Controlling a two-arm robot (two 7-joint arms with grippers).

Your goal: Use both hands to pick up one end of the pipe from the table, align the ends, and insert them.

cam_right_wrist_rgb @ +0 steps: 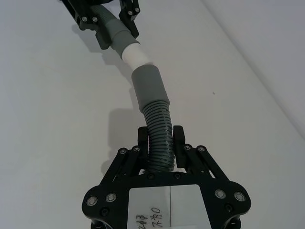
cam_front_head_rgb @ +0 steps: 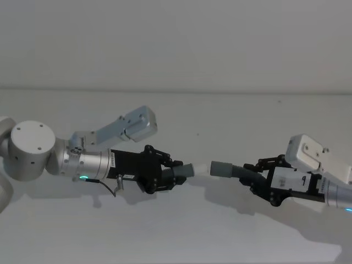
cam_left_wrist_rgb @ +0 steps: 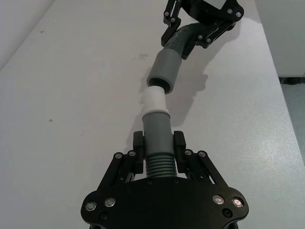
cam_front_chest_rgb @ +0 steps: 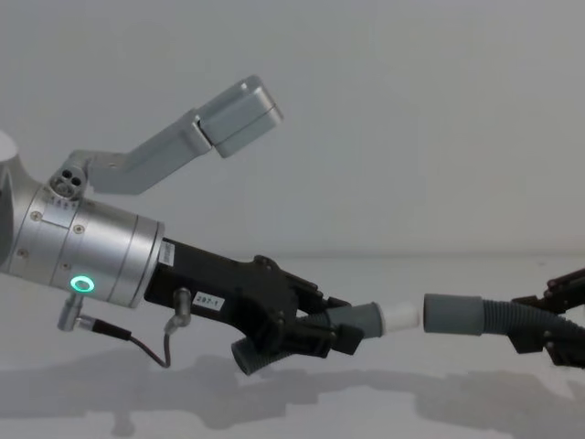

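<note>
Up close in the chest view, the left pincer (cam_front_chest_rgb: 315, 334) is clamped on the smooth grey collar of one hose piece (cam_front_chest_rgb: 366, 322), held above the desk (cam_front_chest_rgb: 384, 402). Its white tip (cam_front_chest_rgb: 402, 317) points toward the wide grey collar (cam_front_chest_rgb: 452, 314) of the other hose piece (cam_front_chest_rgb: 512, 320), with a small gap showing between them. From the left wrist, the tip (cam_left_wrist_rgb: 156, 99) sits just at the collar's mouth (cam_left_wrist_rgb: 163, 74), roughly in line. Farther right, the right pincer (cam_front_head_rgb: 263, 175) is closed around the ribbed body of that second piece (cam_right_wrist_rgb: 159, 140). Both pieces hang over the desk, casting shadows beneath.
</note>
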